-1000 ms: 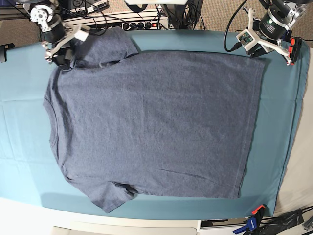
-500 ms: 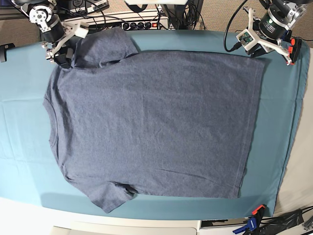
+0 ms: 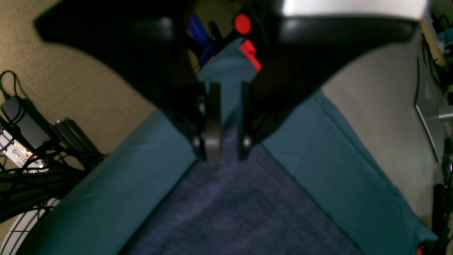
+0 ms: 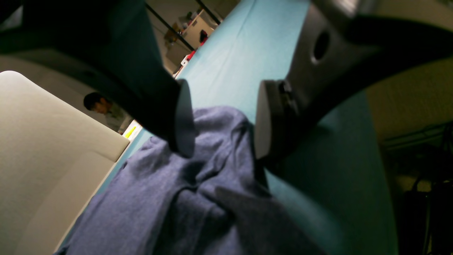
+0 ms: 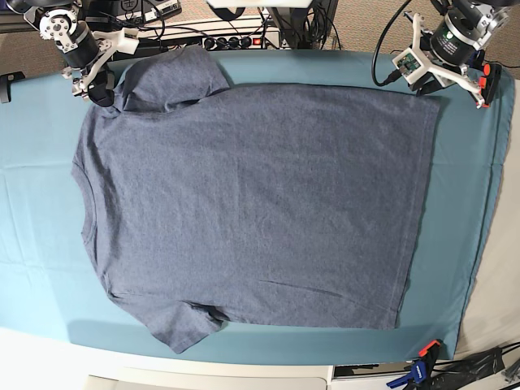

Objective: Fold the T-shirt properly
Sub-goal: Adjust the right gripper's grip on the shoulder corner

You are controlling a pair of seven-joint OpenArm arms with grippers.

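Lying flat and plain side up, the T-shirt (image 5: 252, 203) is spreading across most of the teal table cloth (image 5: 41, 268), with its long axis running across the base view: neck at that view's left, hem at its right. Its near sleeve is pointing toward the front edge of the table, well apart from both arms, so neither claw is placed to work that side.

Farther back, the two arms are sitting at the shirt's two far corners. The right gripper (image 4: 221, 117) is hovering at the far sleeve, its jaws standing wide with a rumpled ridge of blue fabric rising between them; the pads (image 4: 184, 117) are looking well clear of the cloth, so it is released and grasping nothing. That sleeve is lying directly under and ahead of this claw.

The left gripper (image 3: 226, 124) is poised over the far hem corner, jaws drawn narrow but with a gap showing; the corner of the shirt is lying well below the tips, and no cloth is pinched.

Judging from this, each arm is nearest its own far corner, and a fold would be drawing that far edge forward across the short axis.
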